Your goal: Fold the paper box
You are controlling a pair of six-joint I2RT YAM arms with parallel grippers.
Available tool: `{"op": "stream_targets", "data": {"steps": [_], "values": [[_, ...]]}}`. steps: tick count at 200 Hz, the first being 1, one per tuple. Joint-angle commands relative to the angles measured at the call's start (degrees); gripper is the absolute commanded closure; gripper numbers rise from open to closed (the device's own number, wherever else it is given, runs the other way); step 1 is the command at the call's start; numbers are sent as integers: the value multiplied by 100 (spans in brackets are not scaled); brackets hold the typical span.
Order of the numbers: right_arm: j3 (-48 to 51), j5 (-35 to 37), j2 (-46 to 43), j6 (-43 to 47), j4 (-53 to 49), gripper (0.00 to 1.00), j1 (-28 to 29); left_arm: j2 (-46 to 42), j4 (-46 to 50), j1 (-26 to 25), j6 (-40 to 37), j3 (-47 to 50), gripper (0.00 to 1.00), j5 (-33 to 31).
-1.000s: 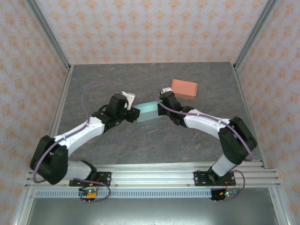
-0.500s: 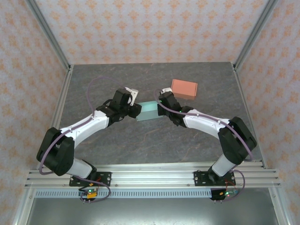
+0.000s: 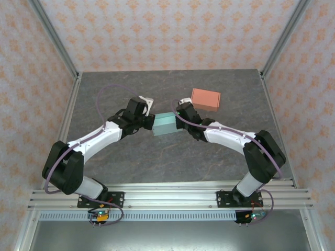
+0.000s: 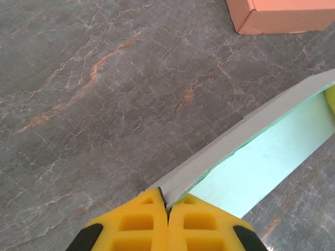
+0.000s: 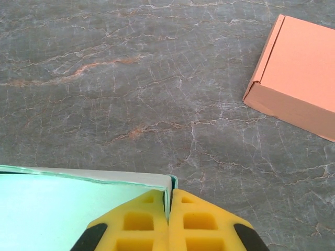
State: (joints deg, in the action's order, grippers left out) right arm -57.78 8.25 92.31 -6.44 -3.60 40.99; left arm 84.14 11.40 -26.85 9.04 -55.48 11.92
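Note:
A partly folded mint-green paper box [image 3: 166, 124] hangs between the two arms over the middle of the table. My left gripper [image 3: 152, 123] is shut on its left edge; in the left wrist view the yellow fingertips [image 4: 166, 205] pinch the grey-white edge of the paper box [image 4: 261, 151]. My right gripper [image 3: 179, 118] is shut on the box's right end. In the right wrist view its jaws [image 5: 169, 198] clamp the corner of the paper box [image 5: 68, 209].
A folded orange cardboard box [image 3: 205, 99] sits on the grey marbled table [image 3: 157, 157] just beyond the right gripper, also seen as the orange box [image 4: 282, 14] and the orange box [image 5: 296, 73]. Metal frame posts and patterned walls bound the table.
The left arm swung in toward the green box and its gripper closed on the box's left edge. The right gripper kept its hold and barely moved.

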Motion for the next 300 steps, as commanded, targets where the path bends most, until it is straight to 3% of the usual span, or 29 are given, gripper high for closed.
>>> {"op": "stream_targets", "data": {"steps": [1, 49, 135, 193, 248, 300], "values": [[-66, -134, 192, -42, -497, 100, 171, 96, 3, -41, 694, -204, 98, 292], [-180, 24, 327, -68, -550, 100, 359, 59, -51, -133, 1705, -220, 98, -209], [-172, 240, 340, -155, -536, 100, 392, 385, 392, -301, 2063, -490, 95, -464], [-198, 490, 367, -120, -399, 100, 370, 551, 709, -841, 1899, -727, 84, -1356], [103, 734, 324, -122, 265, 100, 317, 581, 327, -866, 1728, -428, 93, -1544], [997, 459, 30, -52, 1299, 97, 90, 566, -113, -883, 1477, -76, 94, -1833]]}}
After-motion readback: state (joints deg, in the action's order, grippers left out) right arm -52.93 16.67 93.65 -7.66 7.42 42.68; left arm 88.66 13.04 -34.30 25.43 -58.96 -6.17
